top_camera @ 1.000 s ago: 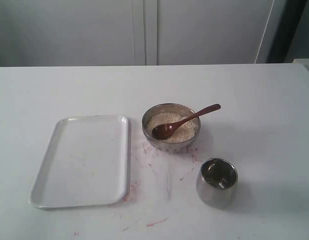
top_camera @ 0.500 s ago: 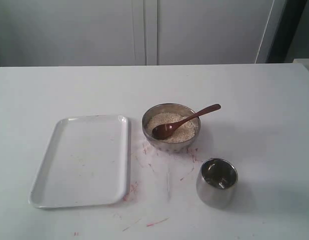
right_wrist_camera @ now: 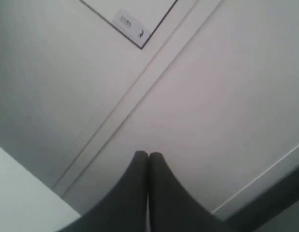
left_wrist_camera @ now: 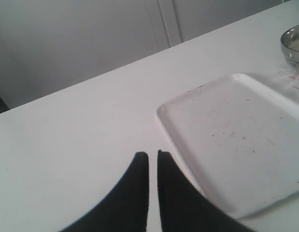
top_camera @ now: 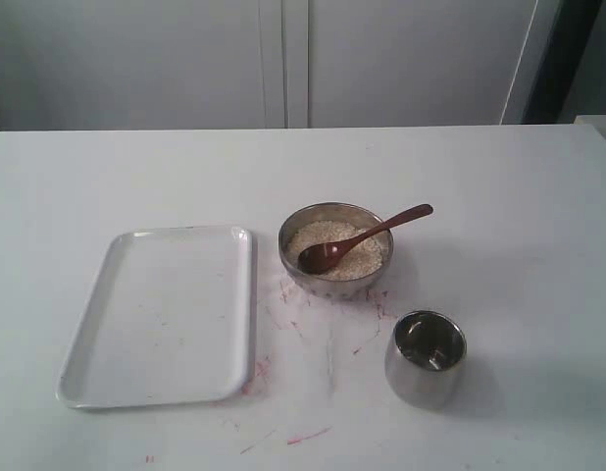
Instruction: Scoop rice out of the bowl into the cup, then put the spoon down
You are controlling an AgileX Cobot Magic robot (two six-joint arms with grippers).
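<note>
The steel bowl (top_camera: 292,257) stands mid-table with off-white rice (top_camera: 360,257) in it. The dark wooden spoon (top_camera: 359,239) lies in the bowl, its oval end on the rice and its handle over the right rim. The shiny steel cup (top_camera: 425,358) stands in front of the bowl to the right, and I cannot tell what is in it. Neither gripper shows in the exterior view. My left gripper (left_wrist_camera: 153,153) is open and empty, above the table beside the tray; the bowl's rim (left_wrist_camera: 293,40) shows far off. My right gripper (right_wrist_camera: 148,154) is shut, empty, facing a grey wall.
A white rectangular tray (top_camera: 164,312) lies left of the bowl, also seen as the tray (left_wrist_camera: 236,140) in the left wrist view. Reddish smears (top_camera: 328,339) mark the table between tray, bowl and cup. Grey cabinet doors (top_camera: 283,59) stand behind the table.
</note>
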